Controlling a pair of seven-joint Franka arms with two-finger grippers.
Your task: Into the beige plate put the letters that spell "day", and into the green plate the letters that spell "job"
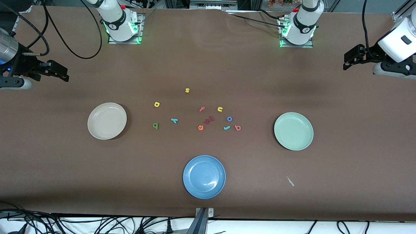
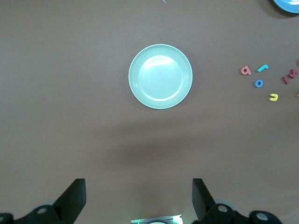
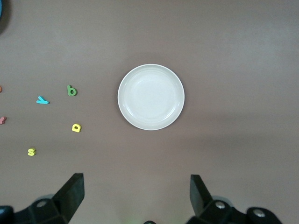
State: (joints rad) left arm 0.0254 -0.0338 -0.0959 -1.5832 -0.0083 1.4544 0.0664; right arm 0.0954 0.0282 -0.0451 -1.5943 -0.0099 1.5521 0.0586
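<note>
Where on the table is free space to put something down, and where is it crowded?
Bare table lies between the beige plate and the green d, and between the red-pink b and the green plate. Crowded: the letter cluster above the blue plate.

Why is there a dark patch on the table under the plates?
Left wrist view: a soft shadow band crosses the table just below the green plate. Right wrist view: a fainter band lies under the beige plate. Front view: the blue plate shows mild glare.
</note>
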